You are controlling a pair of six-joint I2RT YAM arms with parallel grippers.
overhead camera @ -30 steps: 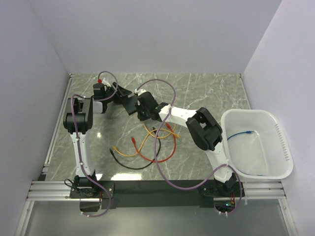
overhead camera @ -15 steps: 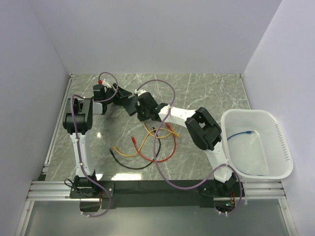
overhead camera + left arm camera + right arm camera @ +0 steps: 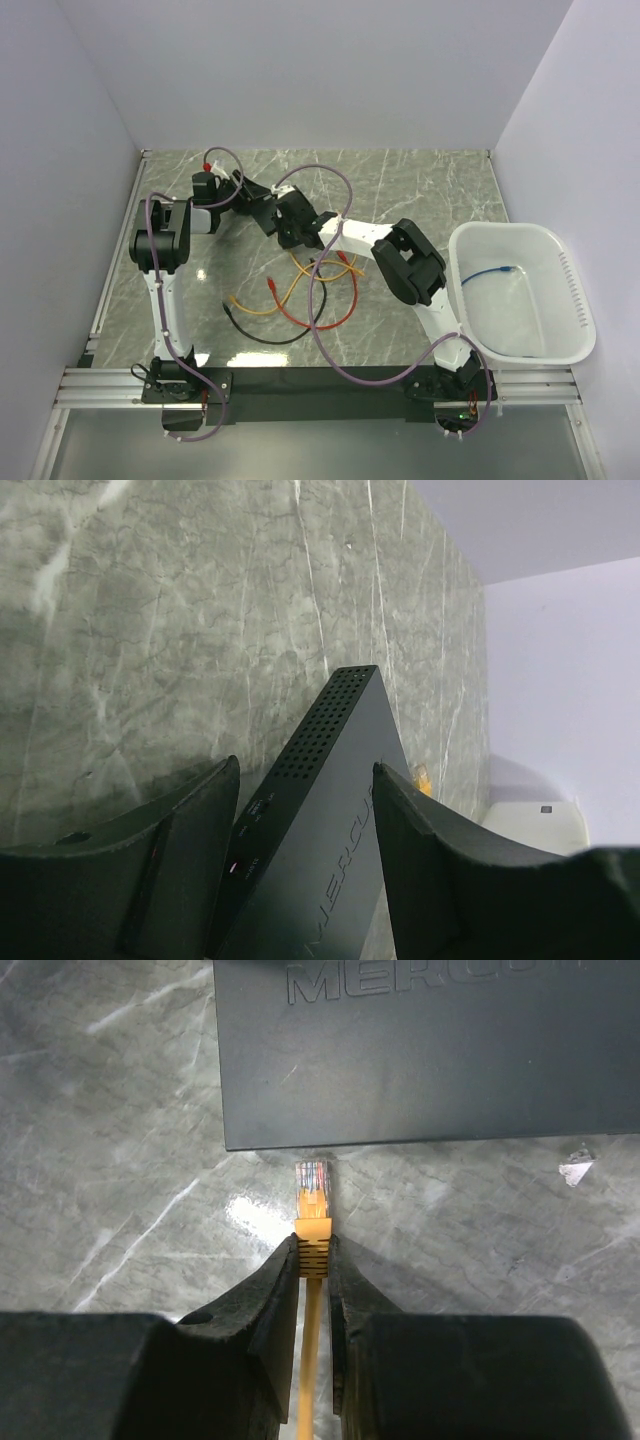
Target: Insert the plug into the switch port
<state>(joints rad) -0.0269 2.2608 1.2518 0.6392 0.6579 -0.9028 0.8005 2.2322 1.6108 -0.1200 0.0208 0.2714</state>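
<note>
right end effector [image 3: 313, 1250] grasping plug [image 3: 313, 1188] | tip just short of switch [image 3: 430, 1050] edge | left end effector [image 3: 306, 770] grasping switch

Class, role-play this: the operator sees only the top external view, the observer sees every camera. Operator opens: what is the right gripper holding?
Observer: The right gripper pinches an orange plug by its boot.
Operator: Is it in the switch?
Observer: No; its clear tip sits just short of the switch edge.
Operator: And the left gripper?
Observer: The left gripper clamps the switch between its fingers.
</note>
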